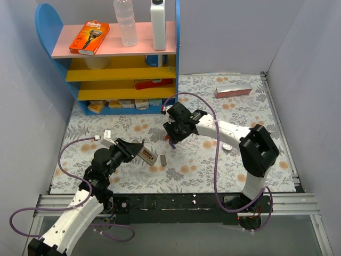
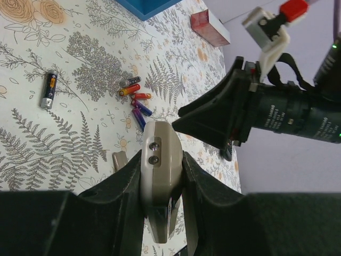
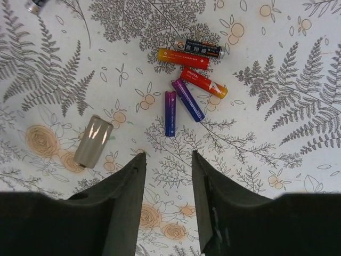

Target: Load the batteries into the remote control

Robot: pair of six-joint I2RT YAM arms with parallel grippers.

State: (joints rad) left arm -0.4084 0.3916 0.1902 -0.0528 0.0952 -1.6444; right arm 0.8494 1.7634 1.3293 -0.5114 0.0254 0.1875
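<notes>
A robotics lab cell dressed up as a home: plain pale partition walls (image 1: pixel 314 53) box in a surface (image 1: pixel 186 176) covered with fern-and-flower cloth. Bare aluminium rails (image 1: pixel 298 204) edge it, and purple cables (image 1: pixel 64 154) loop about. A blue shelf (image 1: pixel 47 24) holds household props: a razor box (image 1: pixel 89 37), a clear bottle (image 1: pixel 126 24)

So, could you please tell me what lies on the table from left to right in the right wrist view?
Silver battery end at the top edge, beige cover, cluster of five batteries.
</notes>
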